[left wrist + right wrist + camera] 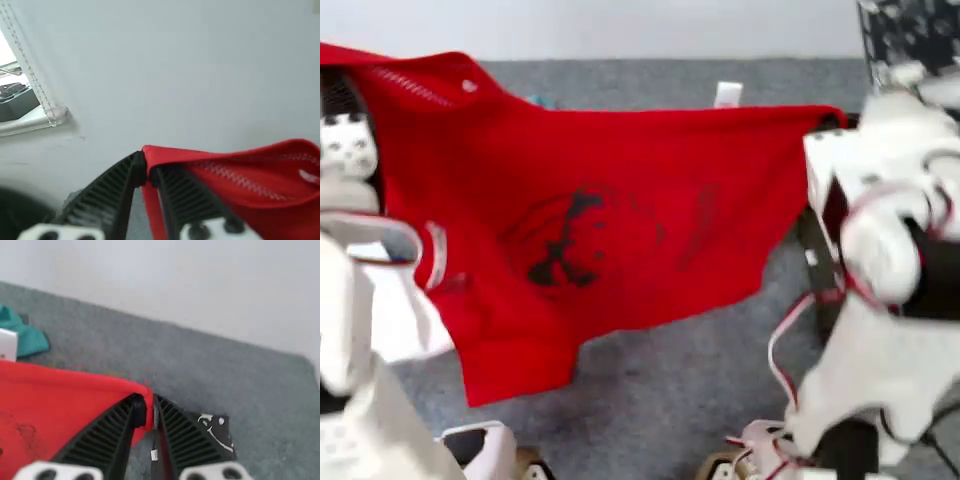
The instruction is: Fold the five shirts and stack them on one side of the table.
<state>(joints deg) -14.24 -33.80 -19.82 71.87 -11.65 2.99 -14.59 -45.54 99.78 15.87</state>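
A grey, felt-like table surface (700,400) runs back to a plain white wall (620,25). The red shirt (620,230) hangs spread above it. The left gripper (146,172) is clenched on its left corner and the right gripper (148,410) on its right corner. A teal cloth (25,335) lies at the far edge, and a black shirt (215,427) lies on the right.

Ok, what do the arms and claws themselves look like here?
The left arm and right arm are chunky white plastic with black sections; red-and-white cables loop off the right one. The left claw and right claw each have two black ribbed fingers on white bases.
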